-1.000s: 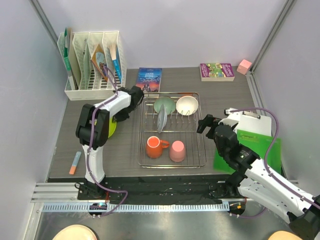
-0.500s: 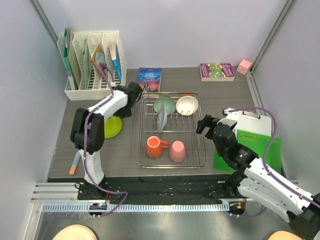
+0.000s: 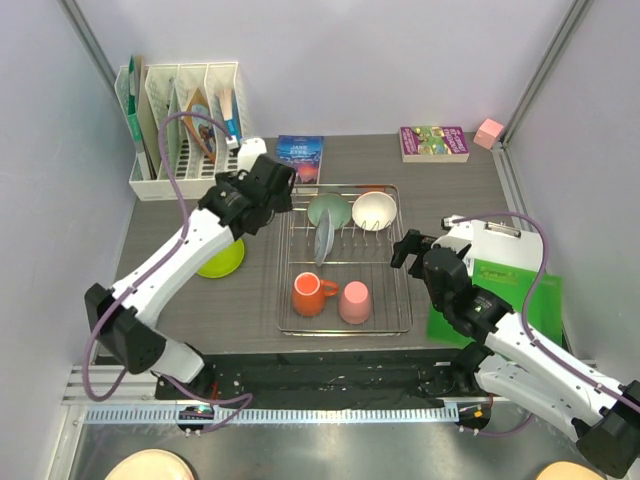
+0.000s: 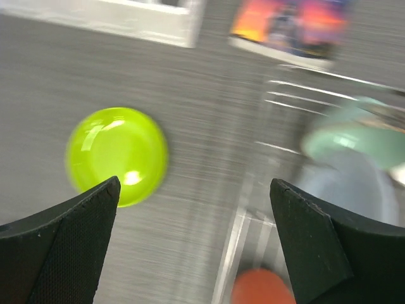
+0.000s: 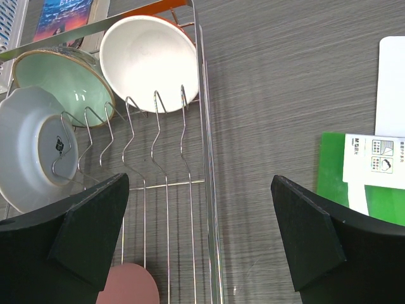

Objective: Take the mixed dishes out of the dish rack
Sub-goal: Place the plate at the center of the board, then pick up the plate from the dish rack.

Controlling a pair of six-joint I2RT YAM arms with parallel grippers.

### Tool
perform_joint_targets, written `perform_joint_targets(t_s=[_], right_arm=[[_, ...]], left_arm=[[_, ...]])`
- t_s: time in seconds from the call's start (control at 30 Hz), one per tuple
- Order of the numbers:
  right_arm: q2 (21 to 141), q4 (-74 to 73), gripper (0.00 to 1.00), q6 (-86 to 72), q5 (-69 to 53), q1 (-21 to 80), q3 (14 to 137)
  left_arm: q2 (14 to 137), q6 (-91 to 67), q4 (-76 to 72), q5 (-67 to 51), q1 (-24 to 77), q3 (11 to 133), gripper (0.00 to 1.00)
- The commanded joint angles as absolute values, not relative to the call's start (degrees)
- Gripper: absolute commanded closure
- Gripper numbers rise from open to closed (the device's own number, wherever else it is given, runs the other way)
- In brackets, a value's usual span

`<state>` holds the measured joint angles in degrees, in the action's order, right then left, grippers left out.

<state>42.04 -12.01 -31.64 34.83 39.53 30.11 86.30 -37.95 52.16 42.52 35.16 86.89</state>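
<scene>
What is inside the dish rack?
Pale green bowl, cream-white bowl, a white plate, orange mug and pink cup. Something orange behind the cream-white bowl is mostly covered.

Plate [image 3: 222, 260] on worktop [image 3: 450, 190], left of dish rack [image 3: 345, 328]. In rack, far end: first bowl [image 3: 328, 210] left, second bowl [image 3: 374, 209] right. Near end: mug [image 3: 308, 293] left, cup [image 3: 354, 301] right.

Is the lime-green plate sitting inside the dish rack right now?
No, the lime-green plate lies on the table to the left of the dish rack, outside its wires.
</scene>
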Motion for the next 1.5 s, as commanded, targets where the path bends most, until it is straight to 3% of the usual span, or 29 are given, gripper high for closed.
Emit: perform_joint_targets(t_s=[0.0, 0.3, 0.6, 0.7, 0.83, 1.0, 1.13, 1.37, 1.47], right_arm=[[42.1, -10.28, 0.0, -31.38, 35.77, 39.46, 32.34], [41.92, -11.07, 0.0, -31.9, 36.12, 39.46, 32.08], [41.66, -11.69, 0.0, -31.38, 36.56, 39.46, 32.08], [41.66, -11.78, 0.0, -31.2, 36.74, 39.55, 31.99], [42.1, -11.78, 0.0, -31.2, 36.83, 39.55, 31.99], [43.33, -11.6, 0.0, -31.46, 36.3, 39.55, 32.08], [43.77, -11.6, 0.0, -31.46, 35.86, 39.55, 32.26], [43.33, -11.78, 0.0, -31.38, 36.12, 39.46, 31.82], [43.24, -11.87, 0.0, -31.46, 36.21, 39.55, 31.82]], left_arm=[[82.71, -34.19, 39.48, 31.65, 40.16, 84.11, 0.0], [94.12, -31.47, 42.45, 39.72, 51.23, 90.61, 0.0], [99.93, -33.49, 40.96, 37.18, 51.94, 90.88, 0.0], [101.07, -33.84, 40.87, 37.09, 51.94, 90.44, 0.07], [102.74, -34.45, 40.87, 36.91, 51.94, 90.0, 0.26], [105.03, -35.59, 41.04, 36.48, 51.94, 89.83, 0.35], [106.43, -36.56, 40.52, 35.95, 51.94, 89.47, 0.5], [107.93, -37.35, 40.08, 35.33, 51.94, 88.68, 0.68], [107.93, -37.27, 39.46, 35.59, 51.94, 88.33, 0.71]])
